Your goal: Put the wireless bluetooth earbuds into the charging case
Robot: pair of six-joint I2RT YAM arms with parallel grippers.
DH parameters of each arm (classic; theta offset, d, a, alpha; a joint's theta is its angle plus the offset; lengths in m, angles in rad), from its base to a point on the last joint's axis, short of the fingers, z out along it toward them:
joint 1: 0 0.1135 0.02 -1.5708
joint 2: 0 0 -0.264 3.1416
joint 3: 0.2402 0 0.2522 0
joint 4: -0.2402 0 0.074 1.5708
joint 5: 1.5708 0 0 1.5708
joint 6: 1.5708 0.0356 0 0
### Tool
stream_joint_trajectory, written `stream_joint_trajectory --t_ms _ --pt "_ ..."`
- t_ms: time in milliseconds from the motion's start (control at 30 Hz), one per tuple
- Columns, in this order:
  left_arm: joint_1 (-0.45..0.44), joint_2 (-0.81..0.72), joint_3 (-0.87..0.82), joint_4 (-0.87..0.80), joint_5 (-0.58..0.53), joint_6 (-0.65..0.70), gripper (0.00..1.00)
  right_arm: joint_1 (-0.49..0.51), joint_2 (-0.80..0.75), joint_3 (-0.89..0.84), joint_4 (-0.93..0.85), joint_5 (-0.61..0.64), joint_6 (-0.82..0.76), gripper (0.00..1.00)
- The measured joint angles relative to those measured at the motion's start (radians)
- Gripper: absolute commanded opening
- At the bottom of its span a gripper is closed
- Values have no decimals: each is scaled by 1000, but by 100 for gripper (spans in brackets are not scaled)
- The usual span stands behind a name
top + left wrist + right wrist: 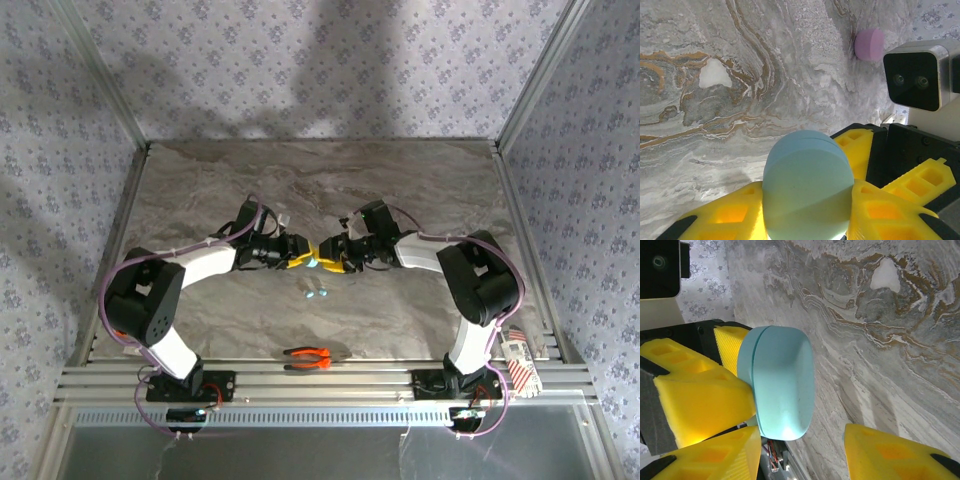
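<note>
L gripper (807, 202) grips teal oval plastic case (805, 170), lid shut. R gripper (805, 440) jaws apart at its end. Two tiny teal earbuds (316, 292) lie loose just near-side of both. I judge none inserted yet.

Top view high behind, down over the table (400, 190); wrist views close, opposite sides of one teal case (780, 385).

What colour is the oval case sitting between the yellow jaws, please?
The oval case is pale teal; clearest in right wrist view.

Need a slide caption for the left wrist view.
Left claw grips teal case; pink case lies beyond on the marble table.
</note>
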Motion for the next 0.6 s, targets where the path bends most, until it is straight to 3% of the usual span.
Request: stream_joint_trajectory --t_ms 600 --pt "-1 0 0 2 -4 0 34 -13 86 -1 23 4 24 47"
